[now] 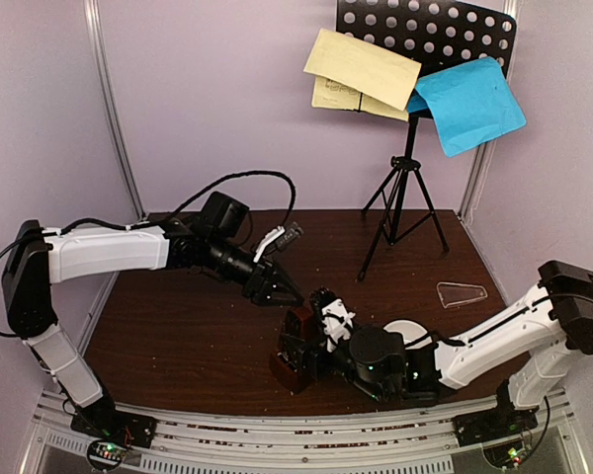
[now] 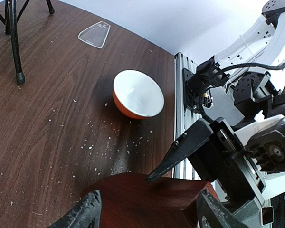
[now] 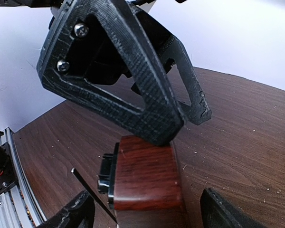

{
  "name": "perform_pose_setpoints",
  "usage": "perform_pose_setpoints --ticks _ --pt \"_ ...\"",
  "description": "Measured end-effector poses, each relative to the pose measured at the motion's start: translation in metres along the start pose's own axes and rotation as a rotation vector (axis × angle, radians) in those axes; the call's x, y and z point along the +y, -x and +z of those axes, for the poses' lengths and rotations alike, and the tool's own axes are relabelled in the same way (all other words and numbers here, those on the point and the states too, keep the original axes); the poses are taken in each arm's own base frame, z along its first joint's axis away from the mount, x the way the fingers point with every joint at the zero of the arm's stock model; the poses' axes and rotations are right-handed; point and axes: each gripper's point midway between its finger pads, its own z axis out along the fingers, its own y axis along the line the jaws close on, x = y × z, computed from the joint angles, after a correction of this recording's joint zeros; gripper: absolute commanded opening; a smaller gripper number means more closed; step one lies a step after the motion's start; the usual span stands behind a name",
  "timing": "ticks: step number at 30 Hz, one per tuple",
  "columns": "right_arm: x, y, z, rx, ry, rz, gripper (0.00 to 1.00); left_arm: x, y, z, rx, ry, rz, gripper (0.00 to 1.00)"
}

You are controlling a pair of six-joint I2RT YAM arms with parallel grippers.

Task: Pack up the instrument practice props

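Note:
The small brown metronome [image 1: 295, 357] stands near the table's front middle, its thin pendulum rod [image 3: 92, 192] showing. My right gripper [image 3: 145, 213] is open, with a gap on each side of the metronome [image 3: 147, 175]. My left gripper [image 1: 282, 290] is open too and straddles the metronome's top [image 2: 152, 199]. One left finger [image 3: 154, 121] rests on that end, and the other hangs clear. The clear triangular cover [image 1: 462, 292] lies flat at the right. At the back right, the black music stand [image 1: 405, 188] holds pale yellow sheets [image 1: 361, 71] and a blue sheet [image 1: 469, 104].
A small white bowl [image 2: 137, 95] with an orange outside sits behind my right arm, near the table's front rail [image 2: 183, 118]. Pale crumbs [image 2: 92, 145] are scattered over the dark wood. A stand leg [image 2: 14, 42] reaches the table at the far side.

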Motion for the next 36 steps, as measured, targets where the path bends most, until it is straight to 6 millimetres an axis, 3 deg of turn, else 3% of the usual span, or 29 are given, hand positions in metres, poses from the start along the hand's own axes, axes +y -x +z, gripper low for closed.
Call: perform_pose_setpoints --ticks 18,36 --pt "0.001 -0.004 -0.007 -0.009 -0.023 -0.006 0.66 0.0 0.0 -0.001 0.003 0.012 0.007 0.72" --pt "-0.007 -0.013 -0.015 -0.015 -0.058 0.008 0.62 0.0 0.0 -0.001 0.003 0.015 0.006 0.72"
